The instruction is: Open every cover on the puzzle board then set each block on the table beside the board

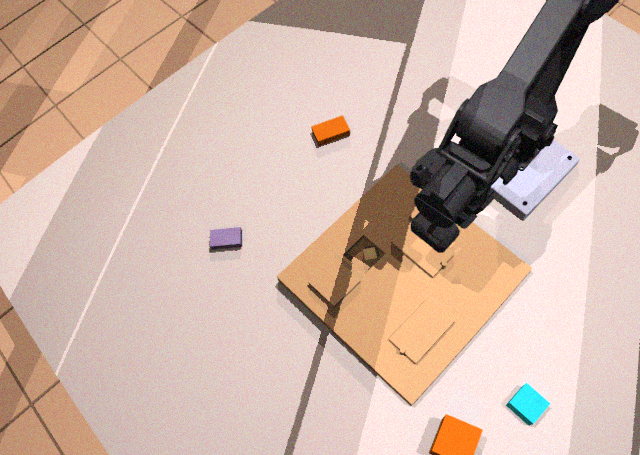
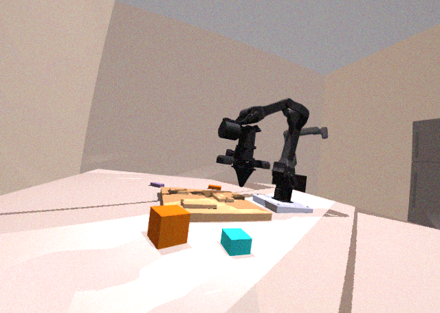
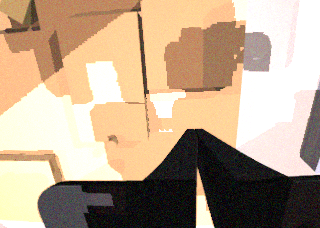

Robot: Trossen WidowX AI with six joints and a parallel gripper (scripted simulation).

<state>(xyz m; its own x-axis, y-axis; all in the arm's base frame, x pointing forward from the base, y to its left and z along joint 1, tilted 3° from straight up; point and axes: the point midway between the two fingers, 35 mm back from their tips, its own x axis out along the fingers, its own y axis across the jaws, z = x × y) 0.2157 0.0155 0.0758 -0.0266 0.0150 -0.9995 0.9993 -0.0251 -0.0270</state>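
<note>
The wooden puzzle board [image 1: 475,305] [image 2: 231,217] lies on the table. A small yellowish block [image 1: 370,253] [image 3: 15,5] sits in an uncovered well. A low cover [image 1: 329,286] lies near the board's left corner. A rectangular cover with a small knob [image 1: 421,331] [image 2: 199,203] lies toward the front. Another knobbed cover [image 1: 422,252] [image 3: 120,122] lies near the hand. Beside it a further raised panel [image 3: 200,13] is partly shadowed; what lies beneath these covers is hidden. My gripper [image 2: 242,185] [image 3: 194,136] is shut and empty, pointing down above the board's base-side part.
An orange block [image 1: 330,130] [image 2: 214,187] and a purple block [image 1: 225,238] [image 2: 157,184] lie beyond the board. A large orange block [image 1: 456,436] [image 2: 168,225] and a cyan block [image 1: 528,403] [image 2: 236,242] stand off its front. The arm's pale base plate [image 1: 537,181] [image 2: 291,207] is close behind.
</note>
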